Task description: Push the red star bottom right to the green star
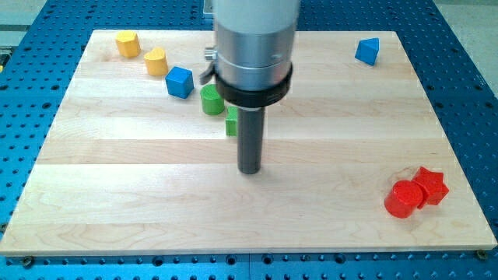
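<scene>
Tip [250,170] sits mid-board, touching no block; it's a bare rod, nothing to open or close, nothing held. Red star [430,186] is far off toward the view's right and a bit below my tip, near the board's bottom right corner. Looks like a small rigid block, light, should slide easy on the smooth wooden board [117,194], but the points may make it spin if I hit off-centre. No gripping here, so my contact spot would be its right-bottom side, pushing up-left through the middle.

Red cylinder [402,199] touches the star on its left-bottom side, between it and me; likely gets dragged along or deflects the push. Green star [231,122], I think, is the green piece just above-left of my tip, mostly hidden behind the rod, shape not clear. Green cylinder [212,99] just beyond it, then blue cube [179,82], yellow block [156,61], another yellow block [128,43] further up-left. Blue triangular block [368,51] is up-right, well apart. Long clear run between the star and goal.
</scene>
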You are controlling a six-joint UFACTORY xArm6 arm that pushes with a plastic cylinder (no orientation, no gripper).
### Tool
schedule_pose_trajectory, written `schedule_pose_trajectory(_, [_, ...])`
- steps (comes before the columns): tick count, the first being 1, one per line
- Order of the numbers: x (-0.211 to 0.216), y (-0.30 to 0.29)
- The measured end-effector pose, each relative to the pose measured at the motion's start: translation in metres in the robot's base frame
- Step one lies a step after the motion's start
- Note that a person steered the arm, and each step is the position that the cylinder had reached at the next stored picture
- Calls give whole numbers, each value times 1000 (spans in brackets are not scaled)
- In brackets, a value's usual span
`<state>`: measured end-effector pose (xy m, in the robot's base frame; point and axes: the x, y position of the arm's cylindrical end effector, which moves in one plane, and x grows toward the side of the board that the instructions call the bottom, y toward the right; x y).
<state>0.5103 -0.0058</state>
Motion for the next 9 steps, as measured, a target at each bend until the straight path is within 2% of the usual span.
schedule_pose_trajectory(3, [-41, 10])
schedule_pose_trajectory(4, [-38, 72])
schedule_pose_trajectory(5, [-3, 162])
schedule_pose_trajectory(6, [1, 264])
schedule_pose_trajectory(7, [5, 332])
schedule_pose_trajectory(8, [52, 280])
schedule_pose_trajectory(9, [51, 229])
